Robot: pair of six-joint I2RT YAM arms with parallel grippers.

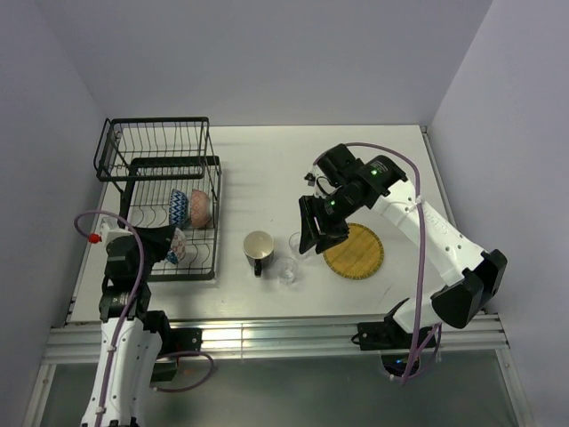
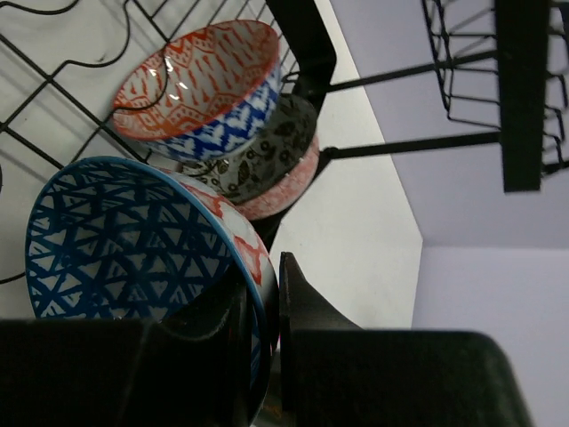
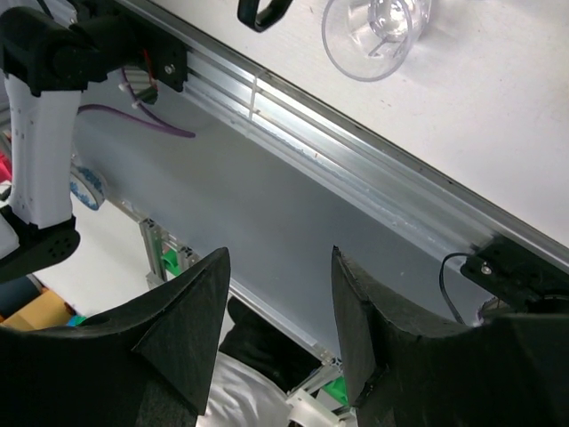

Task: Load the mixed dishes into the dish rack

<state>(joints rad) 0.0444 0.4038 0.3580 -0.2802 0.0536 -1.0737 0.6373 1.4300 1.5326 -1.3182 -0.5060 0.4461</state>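
The black wire dish rack (image 1: 160,191) stands at the table's left. An orange-red bowl (image 2: 196,84) and a grey-green bowl (image 2: 271,156) rest in its lower tier. My left gripper (image 2: 264,276) is shut on the rim of a bowl with a blue inside (image 2: 124,240), holding it tilted over the rack's near end (image 1: 175,245). The dark mug (image 1: 259,248), two clear glasses (image 1: 297,241) (image 1: 287,270) and the yellow plate (image 1: 354,251) sit on the table. My right gripper (image 1: 311,236) is open and empty, beside the farther glass; the nearer glass shows in its wrist view (image 3: 373,31).
The rack's raised upper basket (image 1: 156,142) stands at the back left. The metal rail (image 1: 284,334) runs along the table's near edge. The walls close in at the left, back and right.
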